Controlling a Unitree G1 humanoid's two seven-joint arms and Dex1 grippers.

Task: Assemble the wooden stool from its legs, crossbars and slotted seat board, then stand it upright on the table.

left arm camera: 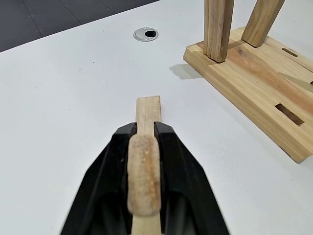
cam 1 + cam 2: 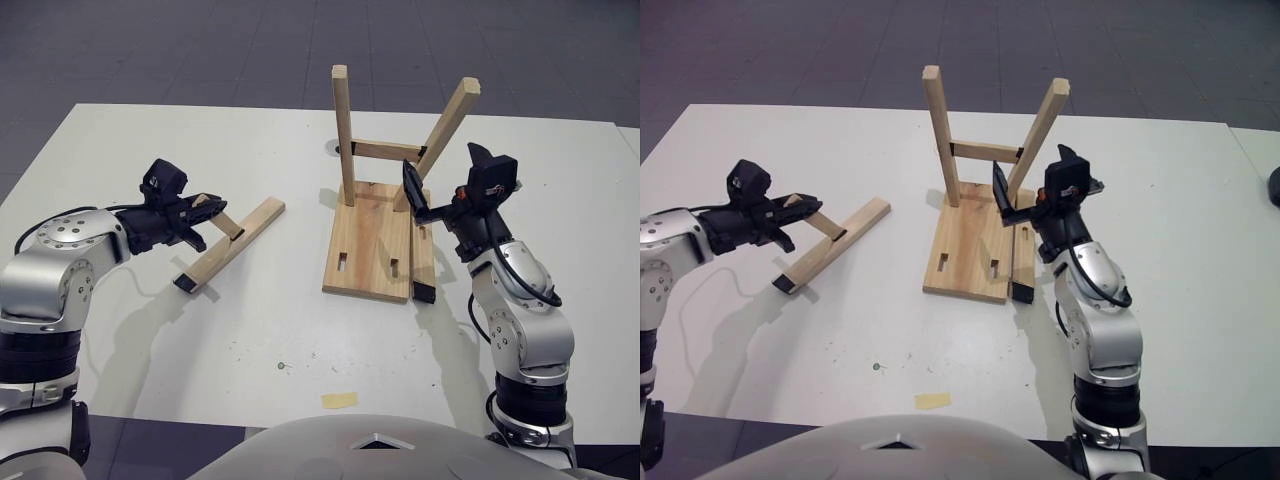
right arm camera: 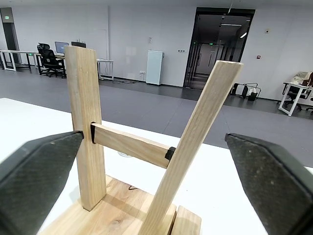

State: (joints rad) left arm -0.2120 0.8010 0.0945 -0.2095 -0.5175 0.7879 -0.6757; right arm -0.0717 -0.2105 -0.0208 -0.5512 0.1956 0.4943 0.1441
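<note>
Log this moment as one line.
left gripper shut on crossbar joined to loose leg | right gripper open, facing standing legs | seat board flat on table

The table (image 2: 150,150) is white. The board (image 2: 365,250) is pale grained wood with dark slots. The legs (image 2: 343,130) and crossbar (image 1: 147,110) match it, and the loose leg (image 2: 235,240) is black-tipped. The left gripper (image 1: 145,129) and right gripper (image 3: 154,137) are black. The floor (image 2: 200,50) is dark grey.

The slotted seat board (image 2: 362,255) lay flat, an upright leg (image 2: 343,135) and a leaning leg (image 2: 440,140) standing in it, joined by a crossbar (image 2: 385,151). A third leg (image 2: 423,262) lay against its right edge. A fourth leg (image 2: 240,238) lay well apart on the left, its short crossbar (image 2: 228,222) raised.
</note>
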